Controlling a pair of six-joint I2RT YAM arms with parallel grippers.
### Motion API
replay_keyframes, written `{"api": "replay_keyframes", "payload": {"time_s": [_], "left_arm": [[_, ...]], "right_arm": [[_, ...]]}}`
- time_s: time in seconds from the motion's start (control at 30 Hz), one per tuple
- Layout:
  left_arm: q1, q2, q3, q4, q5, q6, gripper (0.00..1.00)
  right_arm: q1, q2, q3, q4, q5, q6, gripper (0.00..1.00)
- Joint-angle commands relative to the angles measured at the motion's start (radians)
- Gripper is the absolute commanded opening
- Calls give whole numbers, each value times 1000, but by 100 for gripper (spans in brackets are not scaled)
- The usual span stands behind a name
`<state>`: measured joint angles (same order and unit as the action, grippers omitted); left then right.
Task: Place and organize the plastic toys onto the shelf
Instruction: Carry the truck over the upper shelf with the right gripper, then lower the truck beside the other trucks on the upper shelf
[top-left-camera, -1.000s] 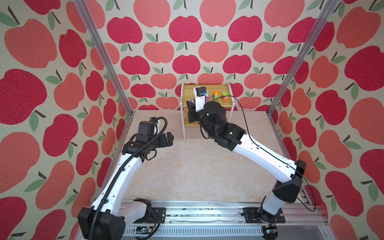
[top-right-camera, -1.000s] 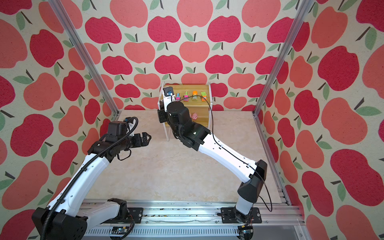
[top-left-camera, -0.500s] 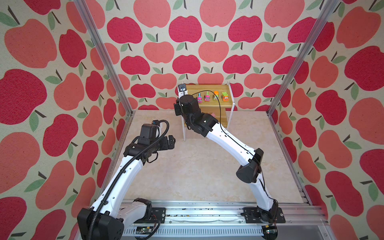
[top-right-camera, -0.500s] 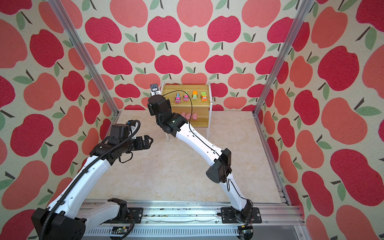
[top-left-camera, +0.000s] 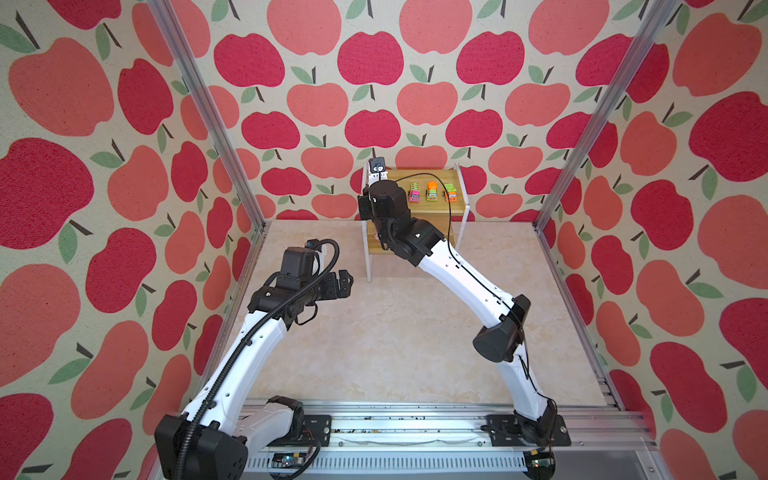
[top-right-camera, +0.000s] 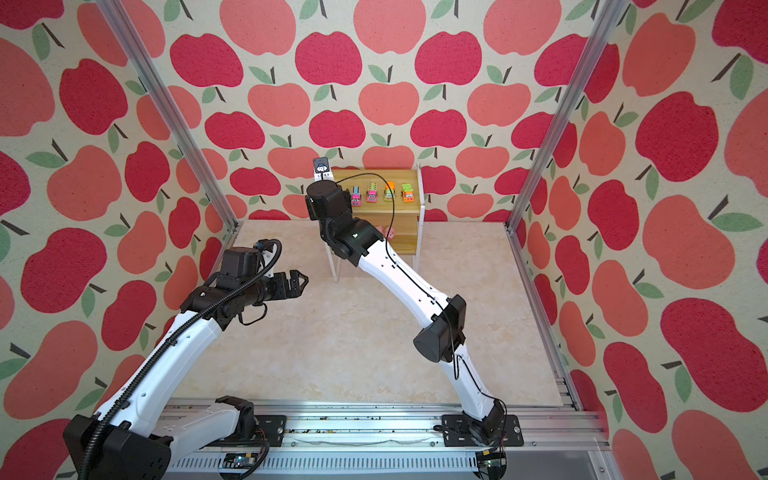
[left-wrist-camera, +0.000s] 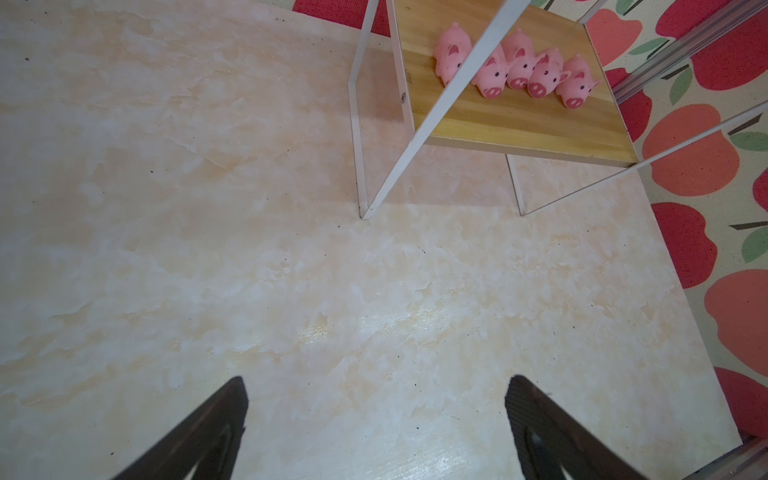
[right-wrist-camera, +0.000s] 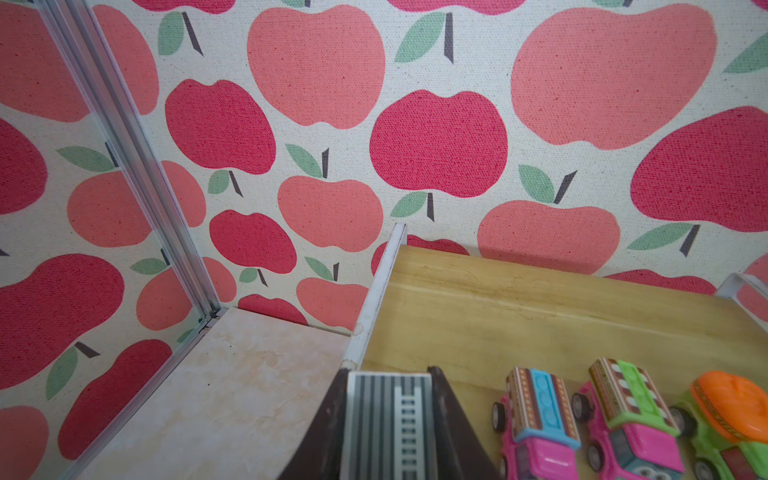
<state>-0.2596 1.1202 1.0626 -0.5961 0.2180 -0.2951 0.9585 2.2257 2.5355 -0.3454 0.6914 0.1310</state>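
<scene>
Right gripper (right-wrist-camera: 388, 376) clamps a grey-striped toy truck with a white ladder (right-wrist-camera: 388, 419) over the rail-side end of the yellowish wood shelf board (right-wrist-camera: 540, 316) — best lowered level, inside the white rail (right-wrist-camera: 380, 291), beside the pink blue-topped truck (right-wrist-camera: 536, 415), before releasing. Left gripper (left-wrist-camera: 377, 380) hangs agape, empty.

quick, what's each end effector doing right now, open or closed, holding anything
left end effector: open, empty
right end effector: closed on a ladder-topped toy truck
</scene>
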Motion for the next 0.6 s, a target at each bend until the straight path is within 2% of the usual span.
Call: {"api": "replay_keyframes", "payload": {"time_s": [0.0,0.57], "left_arm": [[-3,13,-9,12,17,-5,99],[-5,18,-12,18,34,-10,100]], "right_arm": [[-19,11,29,37,34,-5,19],[-53,106,130,11,17,22,21]]}}
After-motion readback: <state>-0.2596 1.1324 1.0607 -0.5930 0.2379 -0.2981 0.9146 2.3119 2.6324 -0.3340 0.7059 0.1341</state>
